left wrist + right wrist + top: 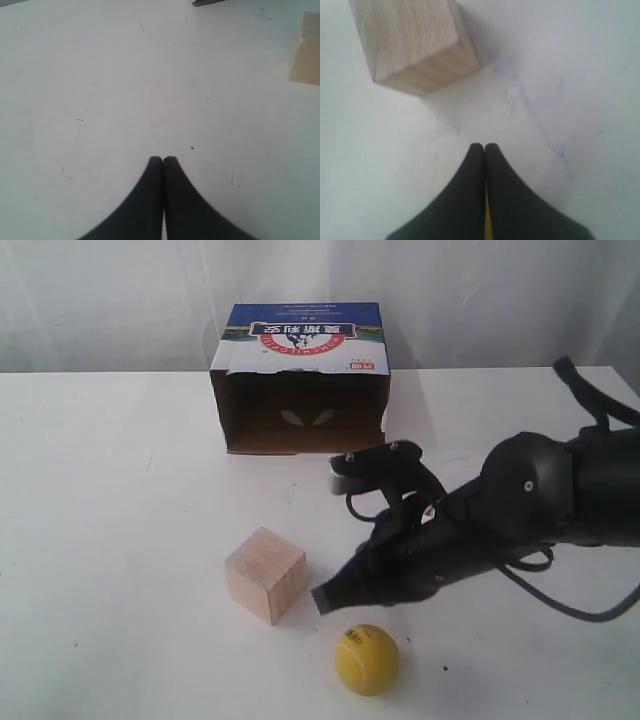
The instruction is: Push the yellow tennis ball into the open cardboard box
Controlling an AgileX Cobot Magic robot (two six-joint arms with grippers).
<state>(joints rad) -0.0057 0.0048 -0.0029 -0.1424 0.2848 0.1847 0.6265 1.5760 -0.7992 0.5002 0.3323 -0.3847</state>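
The yellow tennis ball (367, 659) lies near the table's front edge, right of centre. My right gripper (322, 598) is shut and empty, its tip just above and left of the ball, between it and the wooden cube. In the right wrist view the shut gripper (484, 146) shows only a sliver of the yellow ball (488, 226) behind its fingers. The open cardboard box (301, 377) stands at the back with its dark opening facing forward. My left gripper (163, 158) is shut over bare table and does not appear in the exterior view.
A pale wooden cube (265, 574) sits left of my right gripper, about midway between box and ball; it also shows as the cube (412, 42) in the right wrist view and the cube (306, 50) in the left wrist view. White curtain behind the white table (110, 540).
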